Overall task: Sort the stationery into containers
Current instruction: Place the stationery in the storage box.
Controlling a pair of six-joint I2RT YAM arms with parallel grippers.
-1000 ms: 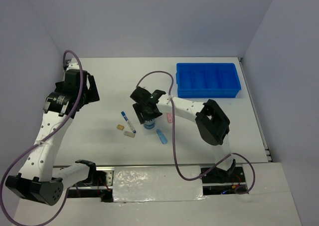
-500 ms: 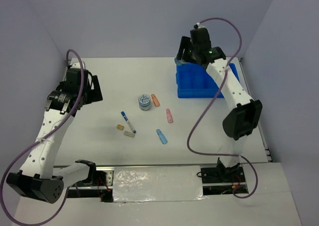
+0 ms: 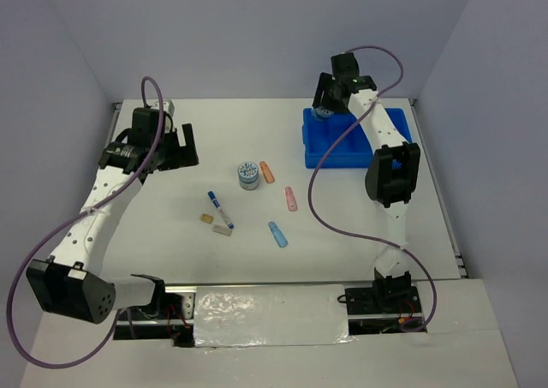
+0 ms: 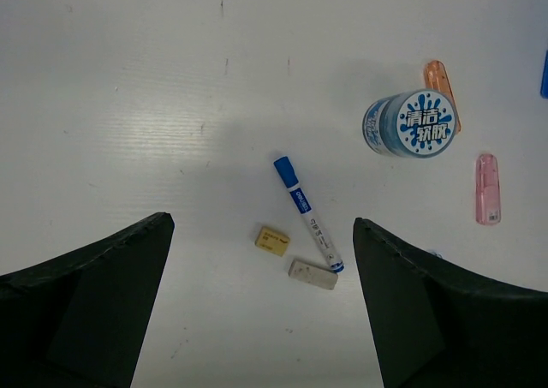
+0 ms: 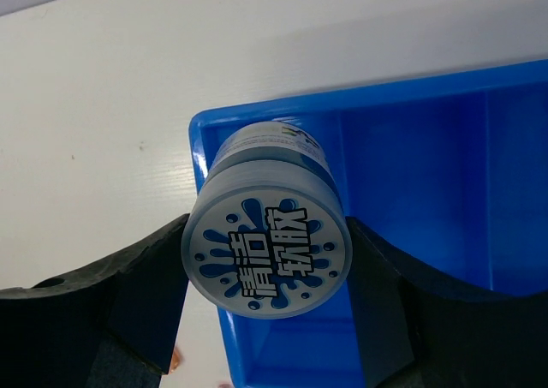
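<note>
My right gripper (image 5: 267, 232) is shut on a round blue-white patterned tub (image 5: 267, 259), held over the far left corner of the blue divided tray (image 5: 428, 148). From above, this gripper (image 3: 327, 105) hangs at the tray (image 3: 377, 140) corner. My left gripper (image 4: 262, 227) is open high over the table, nothing between its fingers. Below it lie a second tub (image 4: 411, 124), an orange bar (image 4: 437, 75), a pink bar (image 4: 487, 189), a blue-white marker (image 4: 306, 225), a tan block (image 4: 272, 240) and a beige bar (image 4: 312, 274). A light-blue bar (image 3: 277, 234) lies nearer the front.
The loose items form a cluster mid-table, from the tub (image 3: 248, 175) down to the beige bar (image 3: 223, 230). The left gripper (image 3: 175, 144) is to their far left. Grey walls close the table on three sides, and the right arm's cable loops above the table right of the pink bar.
The right arm has gone from low over the middle of the table to the tray's far left corner. The left arm has swung farther back and to the right.
</note>
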